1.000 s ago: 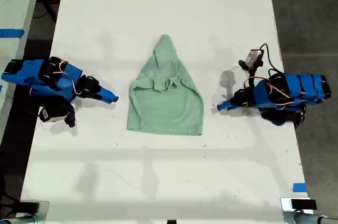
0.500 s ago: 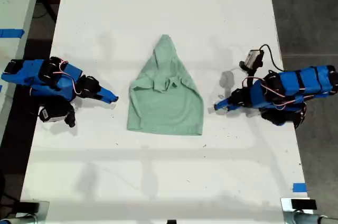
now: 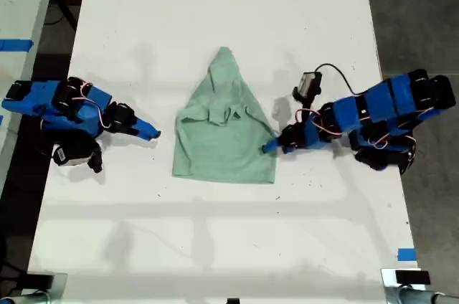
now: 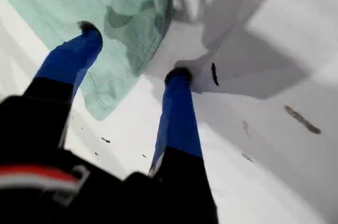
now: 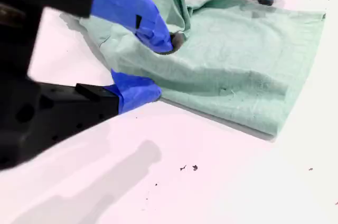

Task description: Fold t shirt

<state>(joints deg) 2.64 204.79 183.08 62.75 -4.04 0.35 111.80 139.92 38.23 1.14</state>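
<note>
The pale mint-green t shirt (image 3: pixel 226 139) lies flat mid-table, bunched to a point at its far end. From the exterior view's right, my first gripper (image 3: pixel 269 148) reaches the shirt's side edge near a lower corner. Its jaws are open (image 4: pixel 133 49), one fingertip (image 4: pixel 87 27) over the t shirt (image 4: pixel 63 2) and the other on bare table. My second gripper (image 3: pixel 152 133) rests on the table at the exterior view's left, a short gap from the shirt. It stands open (image 5: pixel 161 65), holding nothing, with the t shirt (image 5: pixel 237 49) just beyond its tips.
The white table (image 3: pixel 215 247) has a blue tape mark (image 3: pixel 407 254) near its front corner on the exterior view's right. Dark floor (image 3: pixel 423 17) borders that side. Another pale table with blue tape (image 3: pixel 16 44) stands at the exterior view's left.
My first arm has stretched toward the exterior view's left, bringing its gripper from bare table onto the shirt's edge. The second arm and the shirt have stayed put.
</note>
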